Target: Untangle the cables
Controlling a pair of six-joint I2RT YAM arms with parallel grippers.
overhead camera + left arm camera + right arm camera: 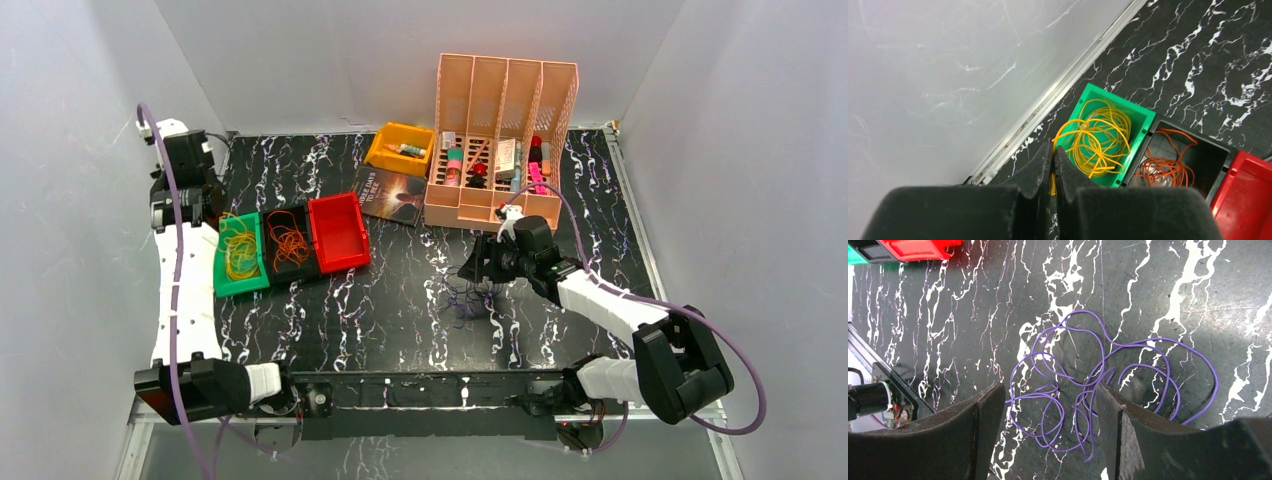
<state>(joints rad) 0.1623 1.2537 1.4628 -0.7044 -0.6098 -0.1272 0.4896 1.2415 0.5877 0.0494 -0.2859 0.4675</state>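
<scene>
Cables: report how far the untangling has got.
Done: the orange cable lies in the black bin. In hand: the yellow cable is partly in the green bin, partly held up by the left tool; the right tool, open, is poised over the purple cable on the table, not yet gripping. Left: picking it up, probably for the empty red bin. The left tool is shut.

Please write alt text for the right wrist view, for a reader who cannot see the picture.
A thin purple cable lies in loose, overlapping loops on the black, white-veined table. The open right pincer frames it from the bottom edge, its black fingers apart with part of the tangle between them. A corner of a red bin shows at top left.
</scene>
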